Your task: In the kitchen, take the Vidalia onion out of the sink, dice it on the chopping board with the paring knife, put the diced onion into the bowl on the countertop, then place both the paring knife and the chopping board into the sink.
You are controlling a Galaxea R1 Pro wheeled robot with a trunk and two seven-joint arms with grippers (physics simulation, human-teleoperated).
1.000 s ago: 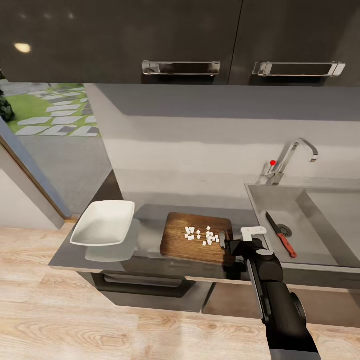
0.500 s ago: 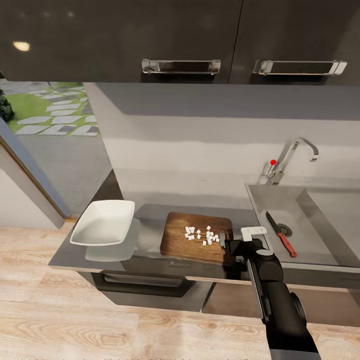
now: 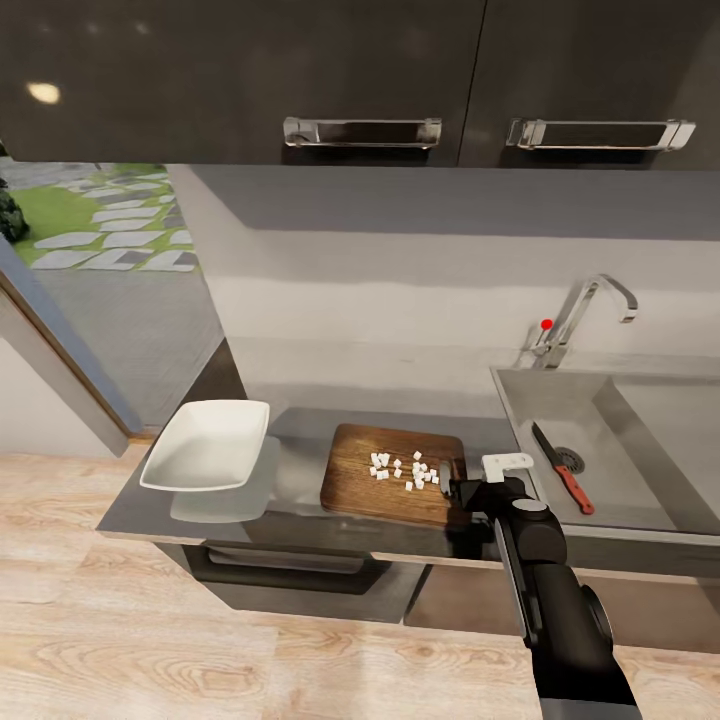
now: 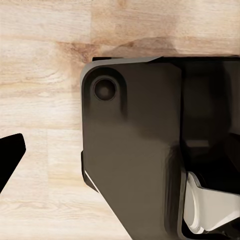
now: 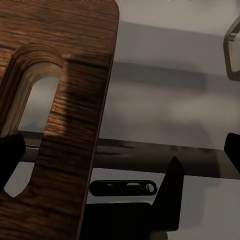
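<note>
The black right claw (image 3: 447,487) sat at the right edge of the dark, grained chopping board (image 3: 372,486), by its slot; its grip could not be judged. Tiny white diced onion (image 3: 404,470) lay just left. Nothing had moved since earlier. The red-handled paring knife (image 3: 561,468) lay in the steel sink (image 3: 640,490); the white square bowl (image 3: 208,445) stood far left on the bench (image 3: 300,450).

Head camera looks down over the countertop (image 3: 300,440); right wrist camera, seemingly close, shares the chopping board (image 3: 385,492).
</note>
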